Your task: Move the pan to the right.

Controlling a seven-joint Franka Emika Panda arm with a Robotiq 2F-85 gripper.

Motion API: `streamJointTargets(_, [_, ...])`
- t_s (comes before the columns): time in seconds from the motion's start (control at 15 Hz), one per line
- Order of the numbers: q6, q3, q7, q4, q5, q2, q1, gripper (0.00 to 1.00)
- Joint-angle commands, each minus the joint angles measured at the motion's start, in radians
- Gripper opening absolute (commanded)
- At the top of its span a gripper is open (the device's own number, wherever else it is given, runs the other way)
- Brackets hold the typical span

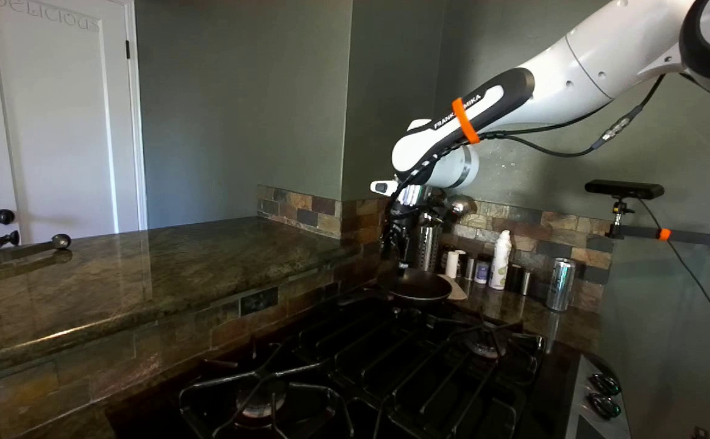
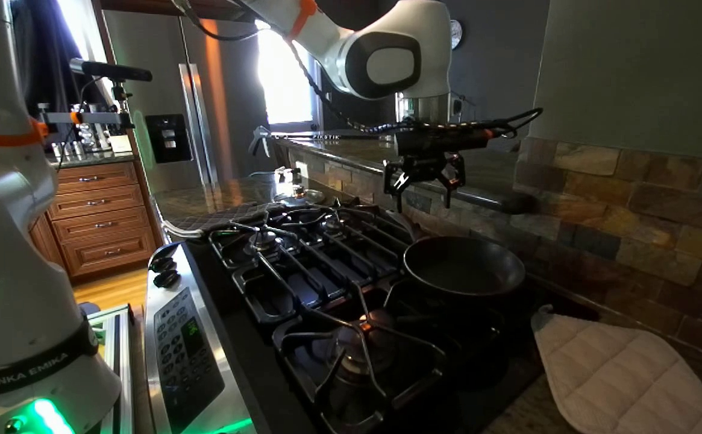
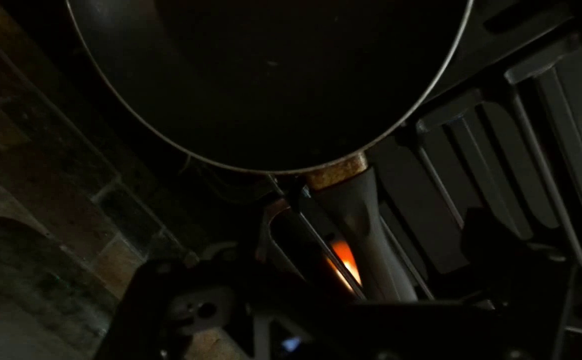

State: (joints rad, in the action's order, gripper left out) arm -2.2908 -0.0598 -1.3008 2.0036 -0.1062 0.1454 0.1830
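The pan (image 2: 464, 265) is round, shallow and dark, and sits on the far back part of the stove beside the tiled wall. It also shows in an exterior view (image 1: 422, 285) and, in part, in the wrist view (image 3: 271, 85). Its dark handle (image 3: 353, 215) has a brownish metal collar and points down toward the gripper in the wrist view; its end is hidden. My gripper (image 2: 423, 204) is open and empty, pointing down above the handle, apart from it. It also shows in an exterior view (image 1: 396, 256), dark and hard to make out. In the wrist view the handle runs between the dark fingers.
Black burner grates (image 2: 320, 271) cover the stove. A tiled wall (image 2: 592, 241) and raised stone counter (image 1: 208, 262) border it. A pale quilted pot holder (image 2: 628, 367) lies near the pan. A white spray can (image 1: 500, 262) and a shiny steel canister (image 1: 560, 285) stand behind.
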Motion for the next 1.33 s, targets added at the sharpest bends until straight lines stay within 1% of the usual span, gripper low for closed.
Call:
streamJointTargets(0.0, [0.1, -0.034, 0.04, 0.039, 0.003, -0.105, 0.008, 1.0])
streamJointTargets(0.07, [0.129, -0.043, 0.009, 0.04, -0.01, -0.124, 0.012, 1.0])
streamJointTargets(0.13, [0.146, -0.055, 0.033, 0.035, -0.002, -0.138, 0.012, 1.0])
streamJointTargets(0.33, [0.182, -0.083, 0.019, 0.038, -0.002, -0.187, 0.014, 1.0])
streamJointTargets(0.67, [0.205, -0.116, 0.074, 0.05, 0.022, -0.259, 0.011, 1.0])
streamJointTargets(0.87, [0.221, -0.125, 0.139, 0.055, 0.042, -0.292, 0.009, 1.0])
streamJointTargets(1.2, [0.263, -0.135, 0.183, 0.053, 0.038, -0.318, 0.003, 1.0])
streamJointTargets(1.27, [0.244, -0.14, 0.152, 0.02, 0.025, -0.285, -0.001, 1.0])
